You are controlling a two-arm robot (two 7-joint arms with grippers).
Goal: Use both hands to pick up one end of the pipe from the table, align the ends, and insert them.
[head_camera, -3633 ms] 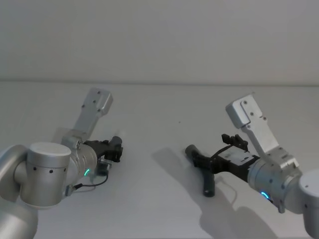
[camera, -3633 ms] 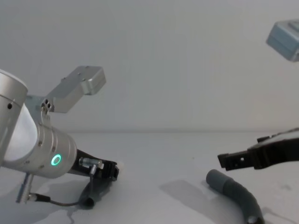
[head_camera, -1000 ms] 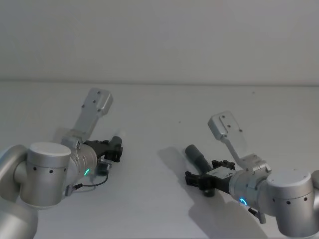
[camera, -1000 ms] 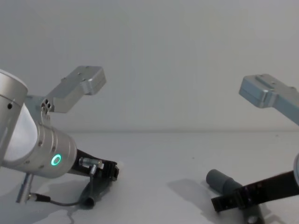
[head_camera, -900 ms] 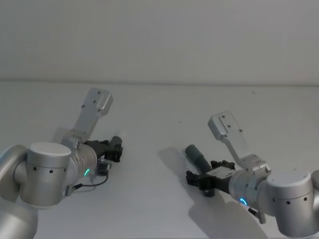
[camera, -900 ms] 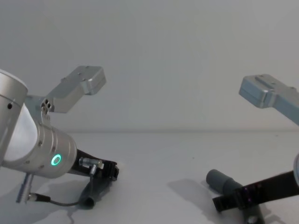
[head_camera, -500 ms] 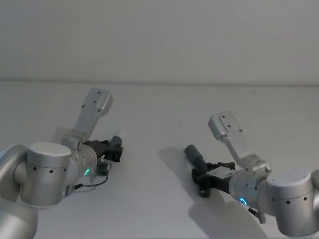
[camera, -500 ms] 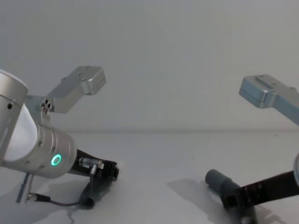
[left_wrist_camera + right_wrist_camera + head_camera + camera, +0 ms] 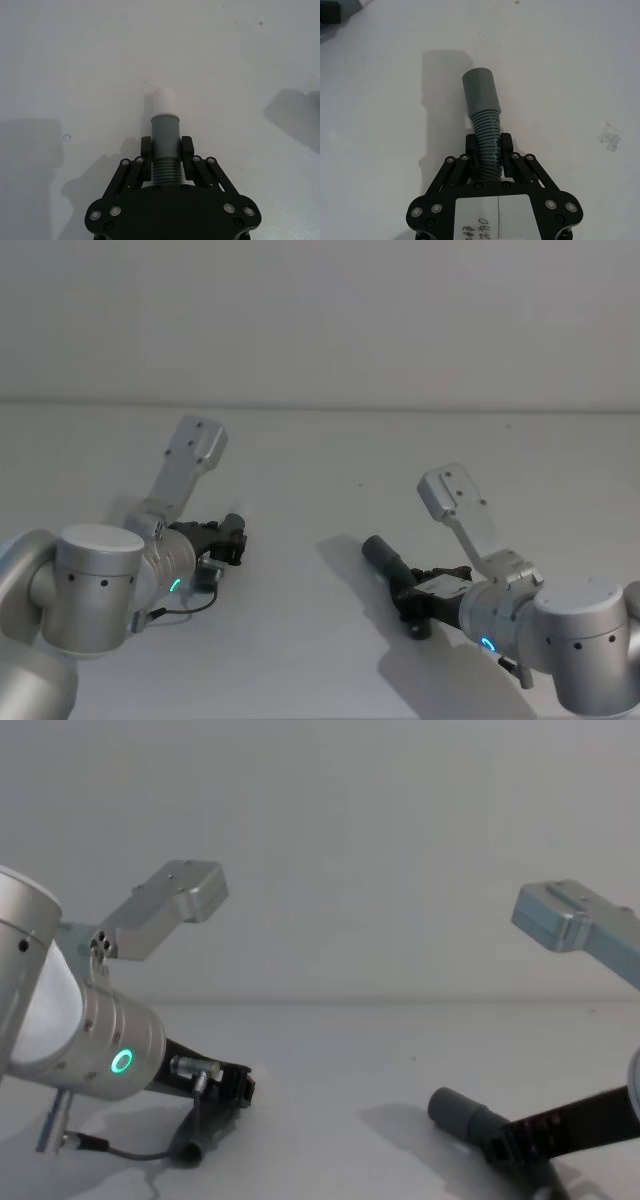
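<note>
Left gripper: fingers closed around short piece, white tip forward, low over table
Right gripper: fingers clamping long piece behind collar, low over table

You're working in what looks like a bare robotics lab: a plain white table runs out past the fingers to a blank pale wall.

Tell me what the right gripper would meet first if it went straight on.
Probably nothing: past the long pipe that the right gripper holds lies bare table; the left gripper sits aside.
</note>
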